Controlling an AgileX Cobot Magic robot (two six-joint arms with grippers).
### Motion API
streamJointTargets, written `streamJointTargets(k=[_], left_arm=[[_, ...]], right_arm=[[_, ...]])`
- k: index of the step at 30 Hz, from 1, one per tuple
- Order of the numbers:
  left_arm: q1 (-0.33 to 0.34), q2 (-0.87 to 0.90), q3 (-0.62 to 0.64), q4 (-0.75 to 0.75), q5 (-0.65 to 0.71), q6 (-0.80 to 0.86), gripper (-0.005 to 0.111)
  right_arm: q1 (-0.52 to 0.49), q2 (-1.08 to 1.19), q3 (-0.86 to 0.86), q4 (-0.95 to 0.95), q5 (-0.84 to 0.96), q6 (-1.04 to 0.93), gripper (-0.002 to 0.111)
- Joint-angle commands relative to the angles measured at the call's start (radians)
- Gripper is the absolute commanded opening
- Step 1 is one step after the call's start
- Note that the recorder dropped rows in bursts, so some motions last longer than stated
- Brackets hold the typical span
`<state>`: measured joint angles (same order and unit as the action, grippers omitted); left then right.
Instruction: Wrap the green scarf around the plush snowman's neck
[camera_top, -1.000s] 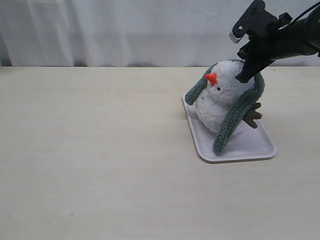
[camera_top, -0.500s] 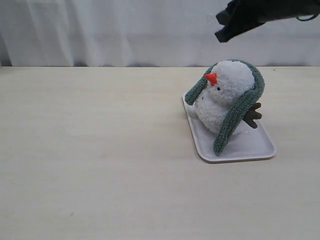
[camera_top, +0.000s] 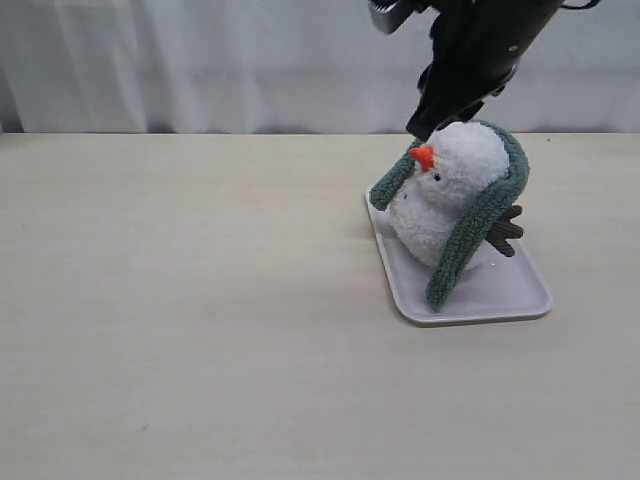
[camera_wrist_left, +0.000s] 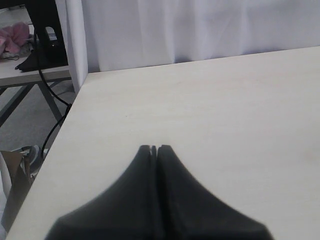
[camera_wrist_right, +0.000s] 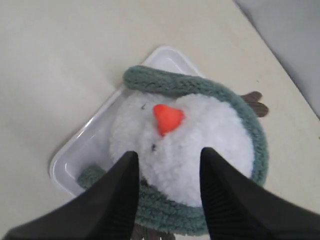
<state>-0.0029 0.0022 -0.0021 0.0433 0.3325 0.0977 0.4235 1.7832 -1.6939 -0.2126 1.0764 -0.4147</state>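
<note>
The plush snowman (camera_top: 447, 190) sits tilted on a white tray (camera_top: 500, 295), orange nose (camera_top: 423, 157) facing left. The green scarf (camera_top: 470, 235) lies over the back of its head and hangs down both sides, one end (camera_top: 392, 180) at the left, the other reaching the tray. My right gripper (camera_top: 432, 122) hovers open just above the head near the nose, holding nothing; its wrist view looks down on the snowman (camera_wrist_right: 180, 145), with the scarf (camera_wrist_right: 220, 95) ringing the head between its open fingers (camera_wrist_right: 169, 152). The neck is not clearly seen. My left gripper (camera_wrist_left: 153, 147) is shut and empty over bare table.
A white curtain (camera_top: 200, 60) backs the table. The table's left edge (camera_wrist_left: 65, 135) shows in the left wrist view, with a stand and cables beyond it. A brown twig arm (camera_top: 505, 232) sticks out at the snowman's right.
My right gripper let go of the scarf at the back of the head, rose, opened and swung left to above the snowman's face. Scarf and snowman stayed put.
</note>
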Motion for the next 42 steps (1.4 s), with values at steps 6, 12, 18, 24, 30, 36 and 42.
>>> streamJointTargets(k=[6, 12, 18, 24, 30, 36, 42], left_arm=[[0.002, -0.002, 0.002, -0.002, -0.009, -0.002, 0.000], [0.002, -0.002, 0.002, -0.002, -0.009, -0.002, 0.000], [0.002, -0.002, 0.002, -0.002, -0.009, -0.002, 0.000], [0.002, -0.002, 0.002, -0.002, -0.009, -0.002, 0.000], [0.002, -0.002, 0.002, -0.002, -0.009, -0.002, 0.000], [0.002, -0.002, 0.002, -0.002, -0.009, -0.002, 0.000], [0.002, -0.002, 0.002, -0.002, -0.009, -0.002, 0.000]], right_arm=[[0.151, 0.000, 0.103, -0.094, -0.083, -0.345, 0.044], [0.173, 0.000, 0.300, -0.339, -0.325, -0.360, 0.054], [0.173, 0.011, 0.424, -0.436, -0.550, -0.397, 0.054], [0.171, 0.151, 0.413, -0.566, -0.598, -0.360, 0.054], [0.135, 0.269, 0.275, -0.582, -0.561, -0.199, 0.054], [0.113, 0.332, 0.274, -0.721, -0.502, -0.199, 0.054], [0.100, 0.349, 0.274, -0.800, -0.529, -0.109, 0.054]])
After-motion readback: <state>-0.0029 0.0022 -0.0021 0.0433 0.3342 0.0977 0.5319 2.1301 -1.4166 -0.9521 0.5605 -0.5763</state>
